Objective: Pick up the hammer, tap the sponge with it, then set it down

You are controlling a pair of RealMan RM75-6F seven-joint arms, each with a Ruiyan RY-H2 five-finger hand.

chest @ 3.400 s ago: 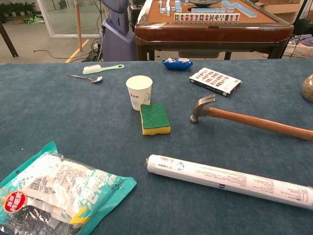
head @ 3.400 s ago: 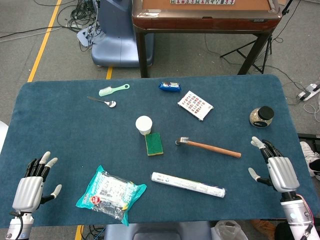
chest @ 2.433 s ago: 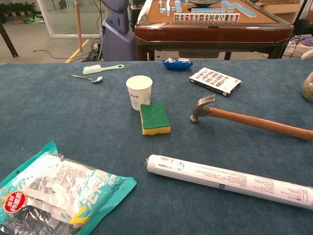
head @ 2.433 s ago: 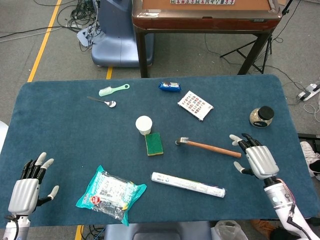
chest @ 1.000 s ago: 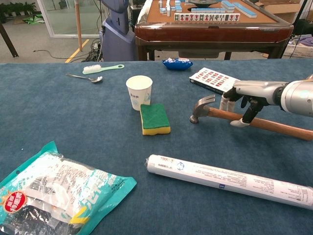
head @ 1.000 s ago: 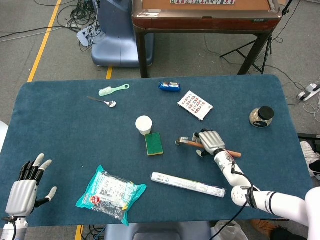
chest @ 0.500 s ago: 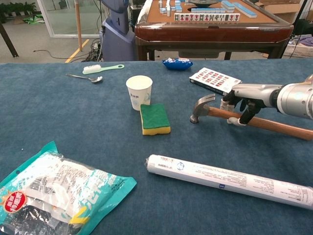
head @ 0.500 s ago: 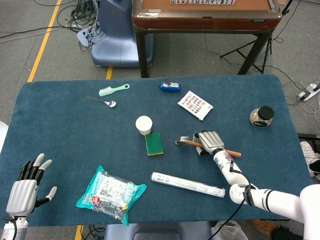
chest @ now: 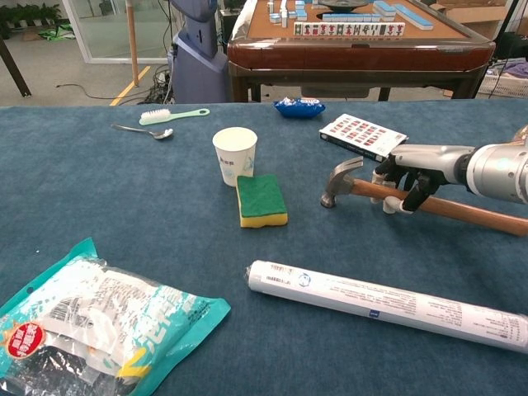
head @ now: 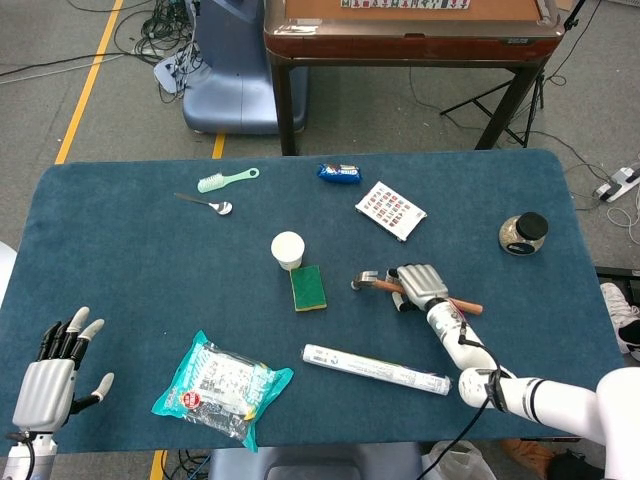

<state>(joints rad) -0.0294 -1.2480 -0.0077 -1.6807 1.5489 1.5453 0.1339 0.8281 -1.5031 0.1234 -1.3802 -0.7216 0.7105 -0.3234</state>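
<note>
Wooden-handled hammer (chest: 429,205) is lying right of centre on the bench (head: 120,260), right of the sponge (chest: 261,200). The right hand (chest: 410,177) is curling its fingers (chest: 394,201) around the handle. The left hand (head: 50,372), lower left, is keeping fingers spread.

What the two views hide or cut off

The right hand (chest: 412,183) covers part of the hammer (chest: 462,212) handle, and the chest view's 3 o'clock edge cuts the handle's end; whether the fingers fully close round it seems unclear. The long roll (chest: 388,306) and the snack bag (chest: 91,330) are cropped at 3 and 7 o'clock. The left hand (head: 50,380) shows only in the head view, wrist cut off at 7 o'clock.
</note>
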